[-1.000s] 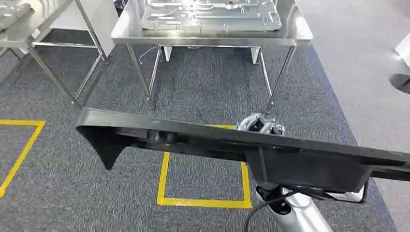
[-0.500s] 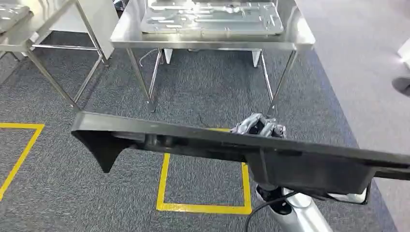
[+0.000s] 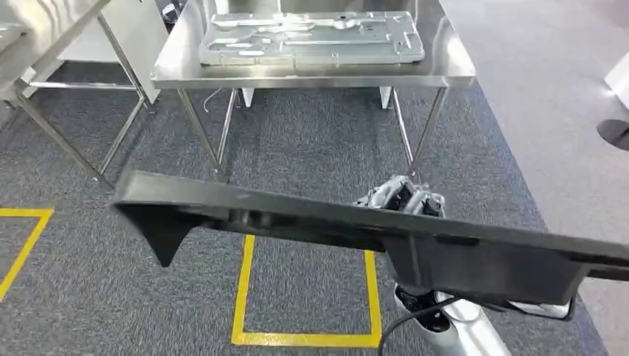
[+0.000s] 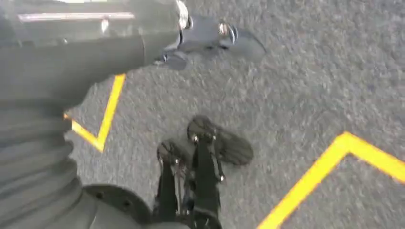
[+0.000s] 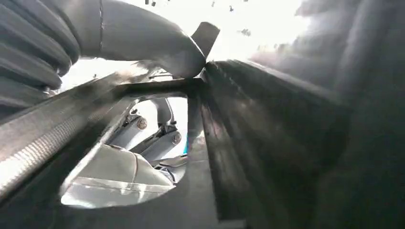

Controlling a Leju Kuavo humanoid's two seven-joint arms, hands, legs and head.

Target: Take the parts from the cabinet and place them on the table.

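A long black moulded part stretches across the head view from left to right edge, held level above the carpet. My right hand grips it from behind, its fingers showing over the top edge. In the right wrist view the thumb presses on the black part, which covers the rest of that hand. My left hand hangs over the carpet with its thumb stretched out and nothing in it. Ahead stands a steel table with a flat silver metal panel lying on it.
A yellow taped square marks the grey carpet below the part, and a second yellow line lies at the left. Another steel table stands at the far left. Lighter floor and a dark round base lie to the right.
The whole view has shifted: the steel table and its panel now show more fully and lower in the picture. The black part stays in my right hand, at much the same place.
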